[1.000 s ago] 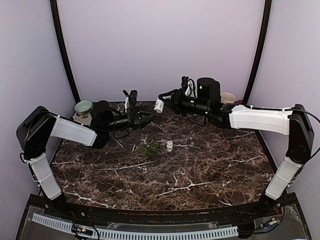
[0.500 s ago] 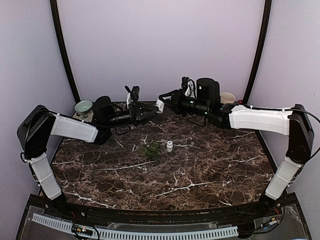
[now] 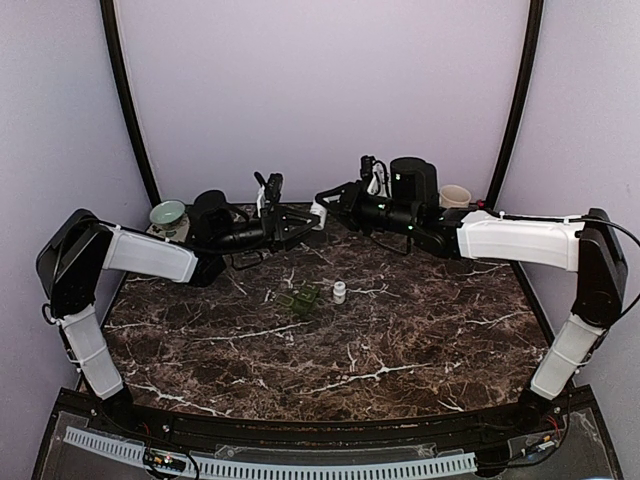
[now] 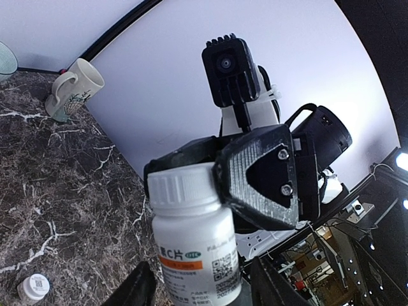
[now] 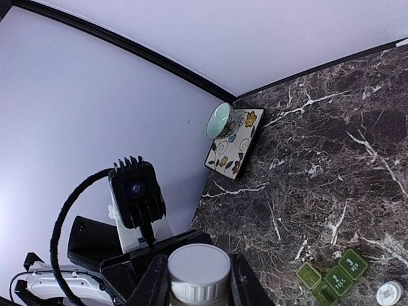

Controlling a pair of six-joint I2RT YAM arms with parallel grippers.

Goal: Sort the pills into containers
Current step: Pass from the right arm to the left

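A white pill bottle (image 3: 318, 211) with an orange-striped label is held in the air at the back middle of the table. My right gripper (image 3: 327, 203) is shut on its ribbed cap (image 5: 199, 268), one finger on each side. My left gripper (image 3: 302, 226) is open, and its fingers flank the bottle's body (image 4: 194, 255) with a small gap on each side. A green pill organiser (image 3: 303, 298) lies open on the marble. A small white bottle (image 3: 339, 292) stands just right of it.
A teal bowl (image 3: 167, 213) sits on a floral tile (image 5: 233, 143) at the back left. A pale mug (image 3: 455, 195) stands at the back right. The purple wall is close behind both grippers.
My left gripper has moved right and up to the bottle, and its fingers now sit around the bottle's body. My right gripper has stayed almost still, holding the bottle.
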